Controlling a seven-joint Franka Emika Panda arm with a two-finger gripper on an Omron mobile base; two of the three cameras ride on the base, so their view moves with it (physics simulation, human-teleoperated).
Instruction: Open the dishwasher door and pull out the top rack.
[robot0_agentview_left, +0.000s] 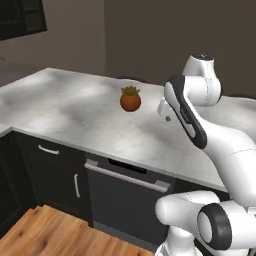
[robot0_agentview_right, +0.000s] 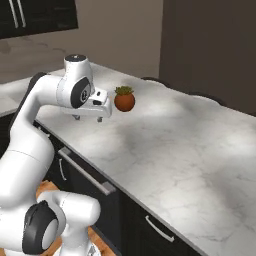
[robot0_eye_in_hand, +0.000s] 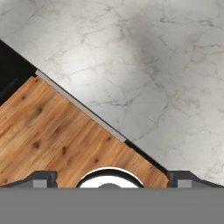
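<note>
Dishwasher door (robot0_agentview_left: 127, 202) sits closed under the near edge of the marble counter (robot0_agentview_left: 70, 110), well below the gripper (robot0_agentview_right: 87, 118), which hovers above the countertop with its jaws spread wide apart. The door is a black panel with a long silver bar handle (robot0_agentview_left: 125, 176) and a grey top strip. A small potted plant (robot0_agentview_left: 130, 98) stands further back on the counter. Looking down, the hand view adds the wooden floor (robot0_eye_in_hand: 52, 135) beyond the counter's edge.
</note>
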